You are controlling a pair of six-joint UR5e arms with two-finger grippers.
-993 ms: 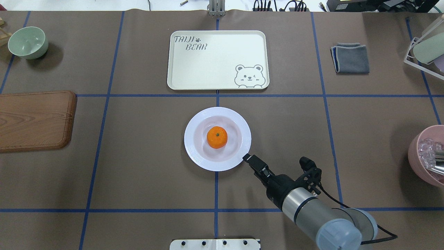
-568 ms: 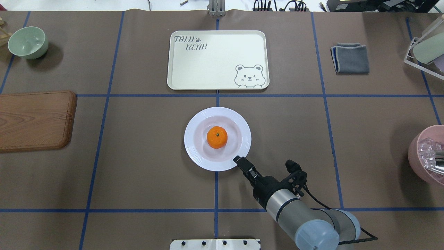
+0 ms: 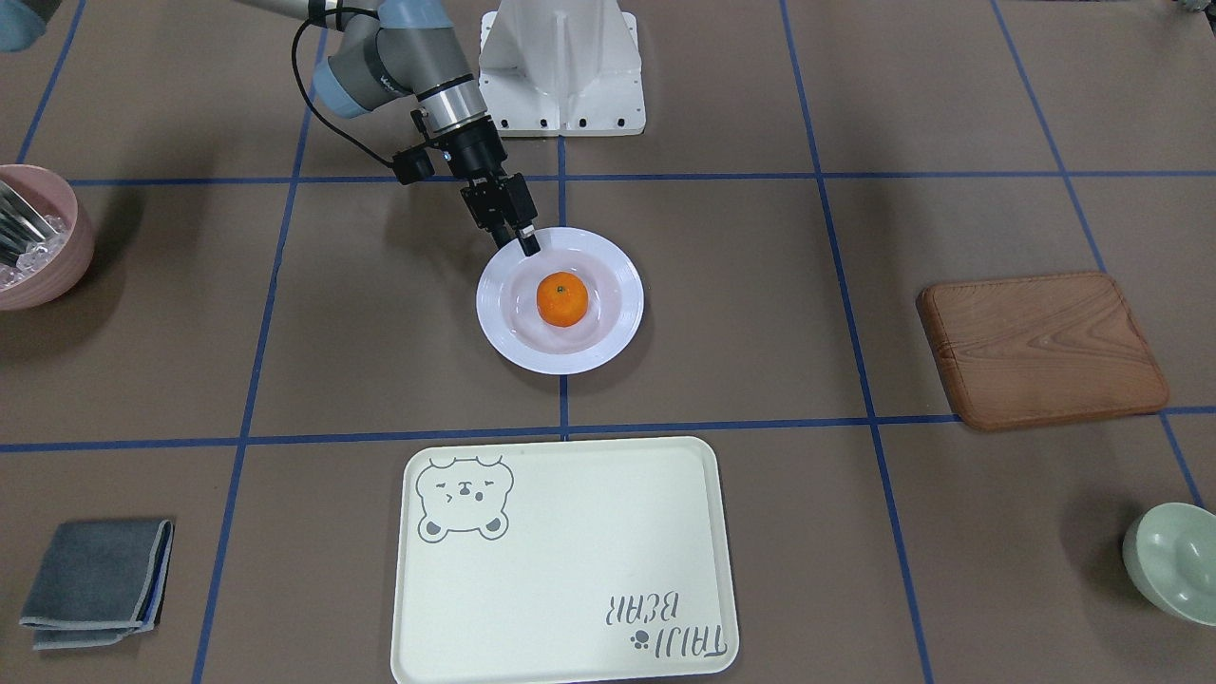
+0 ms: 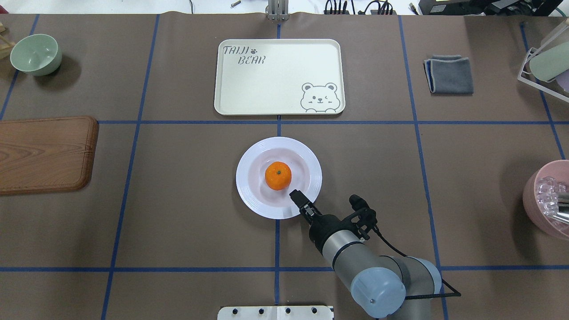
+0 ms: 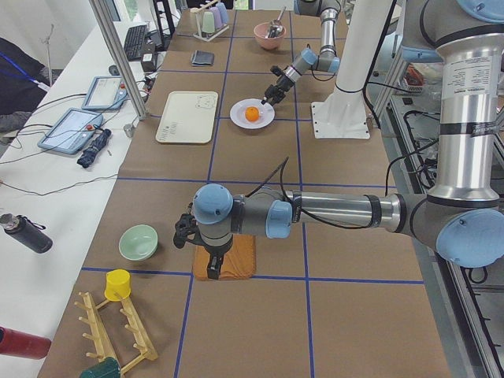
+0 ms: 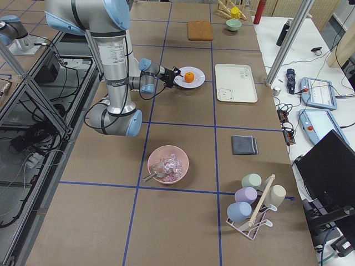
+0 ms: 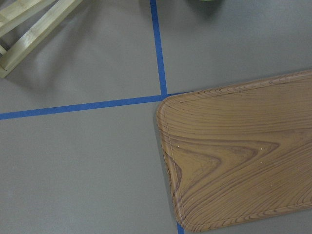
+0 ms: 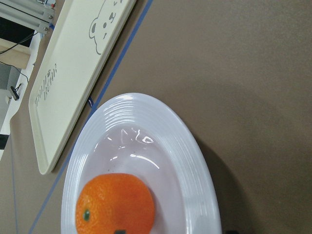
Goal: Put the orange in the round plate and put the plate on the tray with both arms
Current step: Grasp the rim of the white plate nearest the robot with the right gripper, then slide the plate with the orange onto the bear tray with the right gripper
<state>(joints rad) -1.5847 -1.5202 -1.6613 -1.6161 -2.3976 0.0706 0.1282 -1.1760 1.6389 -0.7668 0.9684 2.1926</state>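
The orange [image 4: 278,175] lies in the middle of the white round plate [image 4: 243,178], which rests on the table just short of the cream bear tray [image 4: 280,75]. My right gripper [image 4: 294,195] reaches over the plate's near-right rim, open. In the right wrist view one dark fingertip shows inside the plate by the orange [image 8: 114,204] and one outside the rim [image 8: 161,122]. My left gripper [image 5: 211,272] shows only in the exterior left view, hanging over the wooden board; I cannot tell whether it is open or shut.
A brown wooden board [image 4: 44,153] lies at the left edge, with a pale green bowl [image 4: 35,54] beyond it. A folded grey cloth [image 4: 449,74] lies at the far right. A pink bowl of ice [image 4: 546,200] and a cup rack [image 4: 544,62] stand at the right edge.
My right gripper has moved left and forward, from just outside the plate's near-right edge to over its rim. Plate and orange have not moved.
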